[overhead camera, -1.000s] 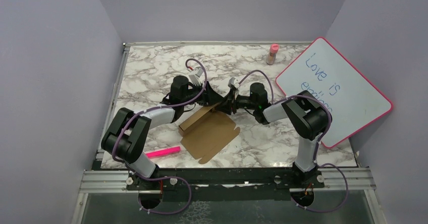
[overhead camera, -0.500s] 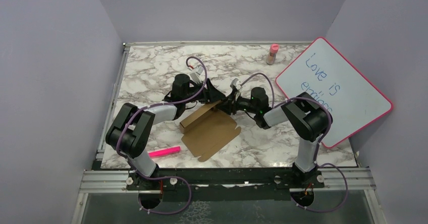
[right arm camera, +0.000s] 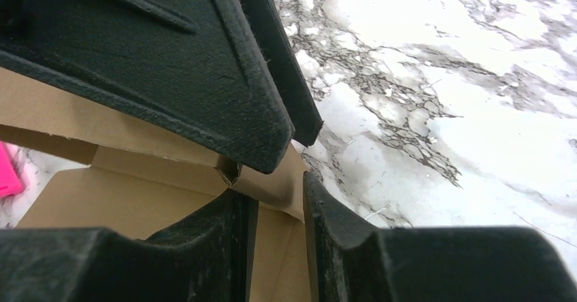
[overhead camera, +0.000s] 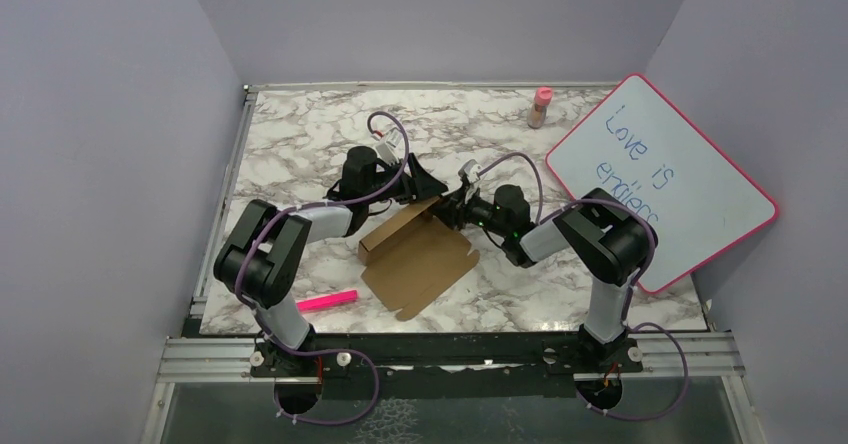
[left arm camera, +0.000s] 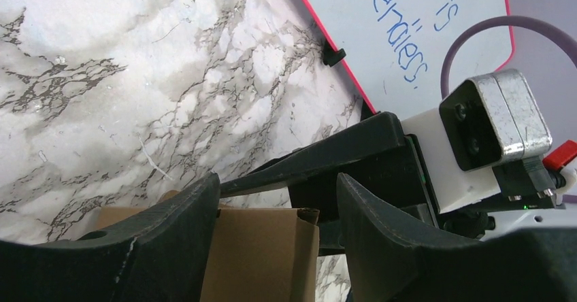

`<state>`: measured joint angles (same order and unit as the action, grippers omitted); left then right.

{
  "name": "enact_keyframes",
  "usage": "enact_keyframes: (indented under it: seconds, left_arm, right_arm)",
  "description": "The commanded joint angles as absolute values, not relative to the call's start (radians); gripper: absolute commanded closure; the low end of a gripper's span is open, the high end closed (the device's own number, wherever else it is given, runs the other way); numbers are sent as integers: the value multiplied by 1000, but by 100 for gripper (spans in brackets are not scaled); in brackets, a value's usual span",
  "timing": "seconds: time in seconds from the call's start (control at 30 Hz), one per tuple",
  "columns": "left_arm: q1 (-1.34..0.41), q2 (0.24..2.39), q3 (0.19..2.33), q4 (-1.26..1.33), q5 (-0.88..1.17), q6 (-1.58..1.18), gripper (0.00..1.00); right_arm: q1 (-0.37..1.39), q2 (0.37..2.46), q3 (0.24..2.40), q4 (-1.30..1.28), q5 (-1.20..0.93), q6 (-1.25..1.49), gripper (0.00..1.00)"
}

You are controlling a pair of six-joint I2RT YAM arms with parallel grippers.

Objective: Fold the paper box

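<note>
Marbled table [overhead camera: 300, 144]: bears the paper box [overhead camera: 420, 259] about its middle, broad brown panel flat, one long side folded up along the far-left edge; pink-framed whiteboard [overhead camera: 690, 194]: leans well to the right of the paper box, blue handwriting across it; left arm [overhead camera: 270, 259]: stretches from the near left of the paper box round to its far corner; right arm [overhead camera: 600, 234]: bends in from the right of the paper box toward that same corner; left gripper [left arm camera: 277, 193]: sits at the far corner of the paper box, fingers spread wide, straddling the raised cardboard edge without clamping it; right gripper [right arm camera: 275, 193]: sits at that corner from the paper box's right side, fingers part open at an upright flap, not yet pinching it, the left gripper's dark fingers just above that flap; pink marker [overhead camera: 326, 301]: lies to the near left of the paper box, apart from it; pink-capped bottle [overhead camera: 541, 107]: stands upright well beyond the paper box, toward the far right.
</note>
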<state>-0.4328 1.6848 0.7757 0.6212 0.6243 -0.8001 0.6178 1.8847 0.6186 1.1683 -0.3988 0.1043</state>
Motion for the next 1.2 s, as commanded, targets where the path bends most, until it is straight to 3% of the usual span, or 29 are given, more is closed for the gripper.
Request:
enact_keyframes:
  seconds: [0.0,0.13,0.53,0.7,1.17]
  left_arm:
    - [-439,1724,775,574,708,-842,35]
    - [-418,1724,772,574,720,-845,34]
    - [-386,1718,774,557,752,-830,32]
    - [-379,1747,803,545,810,-813,32]
    - [-387,1777,834,543,905,-818,36]
  right_arm:
    - [630,1839,630,1318,-201,79,64]
    - [630,1844,643,1315,-181,47,64]
    - [631,1855,644,1282,-180,42,81]
    - [631,1863,673,1251,-316,26,78]
    - [633,1892,727,1233,-336,9,75]
